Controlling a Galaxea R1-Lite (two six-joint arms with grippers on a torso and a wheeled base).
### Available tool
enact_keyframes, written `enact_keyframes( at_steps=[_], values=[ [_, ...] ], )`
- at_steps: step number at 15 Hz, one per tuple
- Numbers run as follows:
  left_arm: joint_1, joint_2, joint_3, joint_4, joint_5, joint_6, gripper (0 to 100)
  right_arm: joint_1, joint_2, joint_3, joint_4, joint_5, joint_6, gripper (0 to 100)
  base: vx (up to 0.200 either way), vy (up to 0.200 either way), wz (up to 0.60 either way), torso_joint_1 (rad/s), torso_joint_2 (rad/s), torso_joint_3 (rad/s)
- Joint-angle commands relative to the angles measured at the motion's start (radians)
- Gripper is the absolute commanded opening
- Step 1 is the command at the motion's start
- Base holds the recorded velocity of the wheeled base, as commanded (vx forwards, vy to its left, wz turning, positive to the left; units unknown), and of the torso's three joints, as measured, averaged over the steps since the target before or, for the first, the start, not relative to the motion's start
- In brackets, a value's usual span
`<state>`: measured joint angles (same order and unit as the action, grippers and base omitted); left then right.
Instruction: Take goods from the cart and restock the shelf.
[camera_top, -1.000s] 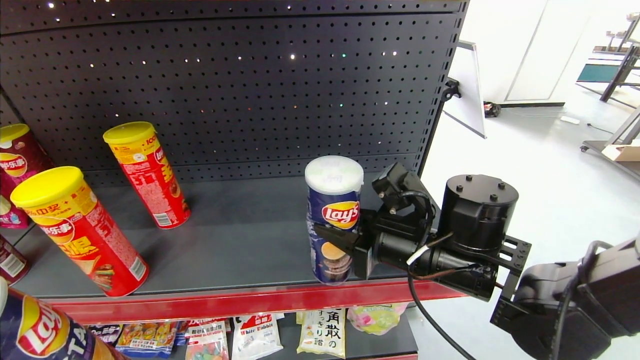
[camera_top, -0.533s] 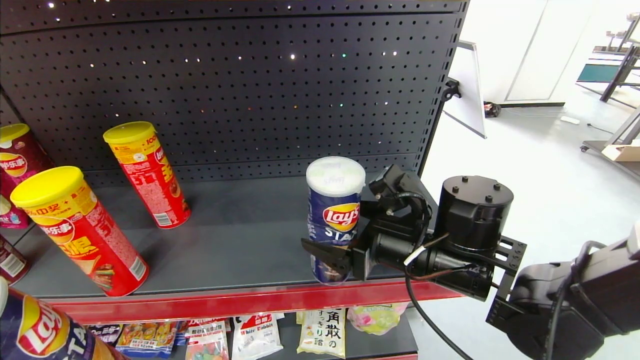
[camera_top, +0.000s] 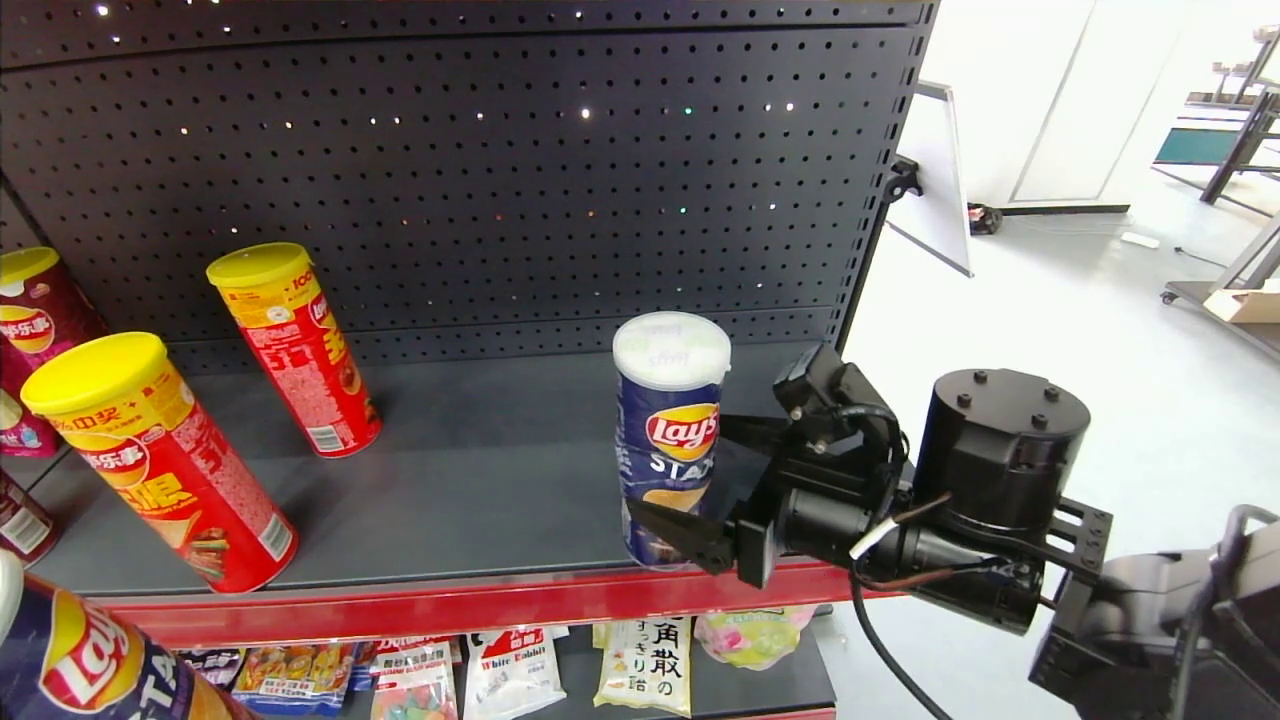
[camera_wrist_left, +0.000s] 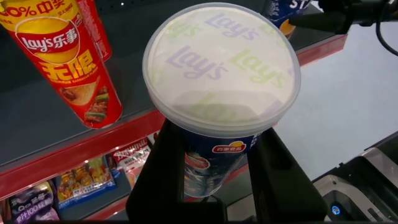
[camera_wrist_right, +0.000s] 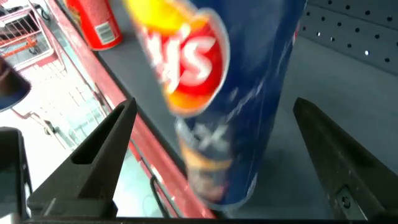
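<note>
Head view: cylindrical, perhaps cardboard can (camera_top: 95, 668)

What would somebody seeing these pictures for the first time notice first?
A blue cylindrical chip can with a white plastic lid stands upright near the front edge of the dark metal shelf, between the fingers of the open right gripper. The left gripper holds a second blue can with a white lid; two red cans with yellow lids stand at the shelf's left.

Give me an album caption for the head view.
Right tool, open, flanks a blue chip can standing upright on the shelf.
</note>
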<state>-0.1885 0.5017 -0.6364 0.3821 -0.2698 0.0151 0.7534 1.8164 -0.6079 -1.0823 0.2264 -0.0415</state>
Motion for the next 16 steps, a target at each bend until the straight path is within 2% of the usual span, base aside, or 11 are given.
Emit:
enact_keyframes(
  at_steps=[1, 4, 5, 7, 8, 9, 10, 11, 13, 15, 16],
  values=[
    [-0.002, 0.011, 0.003, 0.0, -0.002, 0.0, 0, 0.009, -0.058, 0.046, -0.001, -0.001, -0.001, 100, 0.0, 0.0, 0.0, 0.0, 0.0, 0.0],
    [0.0, 0.008, 0.026, -0.002, 0.023, 0.02, 0, 0.049, -0.127, 0.148, -0.001, -0.005, 0.0, 100, 0.0, 0.0, 0.0, 0.0, 0.0, 0.0],
    [0.0, 0.006, 0.043, -0.009, 0.066, 0.034, 0, 0.06, -0.183, 0.243, -0.001, -0.013, -0.003, 100, 0.0, 0.0, 0.0, 0.0, 0.0, 0.0],
    [0.003, 0.011, 0.037, -0.012, 0.158, 0.057, 0, 0.049, -0.269, 0.329, -0.002, -0.044, -0.006, 100, 0.0, 0.0, 0.0, 0.0, 0.0, 0.0],
    [0.003, 0.011, 0.04, -0.014, 0.282, 0.098, 0, -0.006, -0.341, 0.353, -0.001, -0.107, -0.006, 100, 0.0, 0.0, 0.0, 0.0, 0.0, 0.0],
    [0.003, 0.009, 0.037, -0.016, 0.323, 0.134, 0, -0.069, -0.387, 0.349, 0.001, -0.15, -0.009, 100, 0.0, 0.0, 0.0, 0.0, 0.0, 0.0],
    [0.003, 0.009, 0.037, -0.016, 0.323, 0.14, 0, -0.105, -0.408, 0.339, 0.002, -0.167, -0.014, 100, 0.0, 0.0, 0.0, 0.0, 0.0, 0.0],
    [0.001, 0.006, 0.044, -0.016, 0.32, 0.143, 0, -0.212, -0.471, 0.324, 0.013, -0.206, -0.057, 100, 0.0, 0.0, 0.0, 0.0, 0.0, 0.0],
    [0.003, -0.003, 0.049, -0.022, 0.328, 0.143, 0, -0.368, -0.554, 0.339, 0.015, -0.213, -0.136, 100, 0.0, 0.0, 0.0, 0.0, 0.0, 0.0],
    [0.003, -0.002, 0.05, -0.066, 0.337, 0.137, 0, -0.44, -0.635, 0.356, 0.059, -0.216, -0.144, 100, 0.0, 0.0, 0.0, 0.0, 0.0, 0.0],
    [0.004, 0.0, 0.052, -0.089, 0.351, 0.137, 0, -0.516, -0.769, 0.341, 0.225, -0.216, -0.144, 100, 0.0, 0.0, 0.0, 0.0, 0.0, 0.0]
  ],
)
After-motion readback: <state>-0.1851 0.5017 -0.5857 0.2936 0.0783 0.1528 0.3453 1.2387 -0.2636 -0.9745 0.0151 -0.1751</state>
